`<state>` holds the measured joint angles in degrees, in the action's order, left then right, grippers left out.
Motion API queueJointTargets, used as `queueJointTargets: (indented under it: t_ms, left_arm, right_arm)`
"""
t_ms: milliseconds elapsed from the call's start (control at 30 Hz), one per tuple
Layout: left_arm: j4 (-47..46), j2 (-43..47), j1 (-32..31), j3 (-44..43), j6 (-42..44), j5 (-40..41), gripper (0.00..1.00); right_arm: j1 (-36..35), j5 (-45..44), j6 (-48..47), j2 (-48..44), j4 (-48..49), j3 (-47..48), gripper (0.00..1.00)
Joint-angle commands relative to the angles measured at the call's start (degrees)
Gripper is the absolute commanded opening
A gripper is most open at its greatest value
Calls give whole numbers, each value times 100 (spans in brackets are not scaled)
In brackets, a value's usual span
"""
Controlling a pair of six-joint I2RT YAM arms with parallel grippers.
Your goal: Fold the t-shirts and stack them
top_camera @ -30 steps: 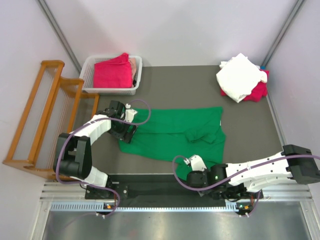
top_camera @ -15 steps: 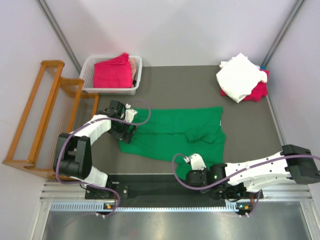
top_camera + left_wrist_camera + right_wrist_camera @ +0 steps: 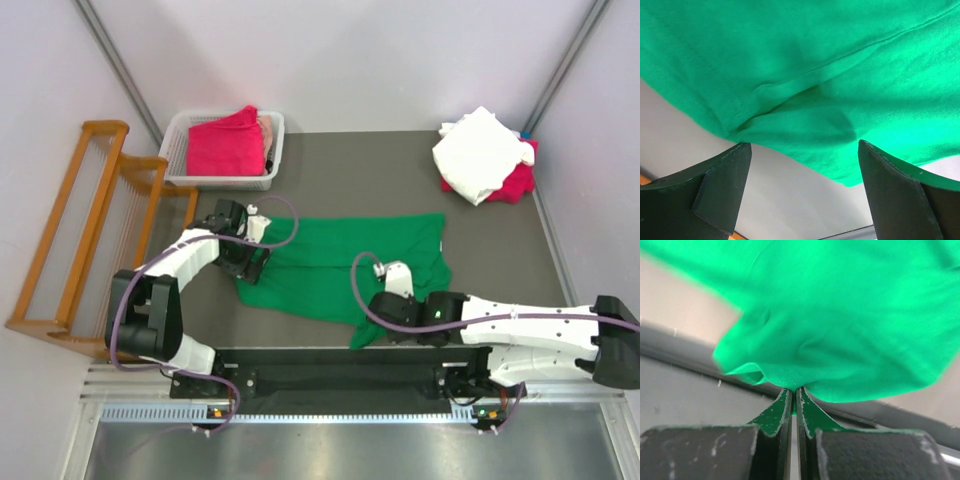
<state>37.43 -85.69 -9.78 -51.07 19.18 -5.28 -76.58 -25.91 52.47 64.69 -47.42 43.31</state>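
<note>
Top view: green t-shirt [image 3: 335,262] spread flat mid-table [image 3: 400,170]. Left gripper [image 3: 247,262] at shirt's left edge, right gripper [image 3: 385,318] at its near hem. White t-shirt [image 3: 478,150] atop red t-shirt [image 3: 516,186], far right corner. Crimson t-shirt [image 3: 225,145] in white basket [image 3: 275,150], far left.

Left wrist: left gripper [image 3: 802,147] fingers wide apart, green hem lying between the tips, nothing clamped.

Right wrist: right gripper [image 3: 794,391] jaws pressed together, pinching fold of green t-shirt [image 3: 850,325].
</note>
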Motion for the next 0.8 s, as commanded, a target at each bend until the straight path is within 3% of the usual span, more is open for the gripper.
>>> queueJointTargets:
  t_ms: [0,333,533,767]
  left_arm:
    - [185,360,73,-106,86,-35,92]
    - [784,1281,99,870,473,87,93]
    - [1047,1529,301,677,753,-219,93]
    - [801,1222,301,695,754,-166,93]
  right_arm:
    - [590,-169,-597,-299,40,239,0]
    - [1083,-72,-975,-184,171,152,0]
    - [1232,-10,-1133,-114,242,143,0]
    - [1373,112,-1239,-71,347,187,0]
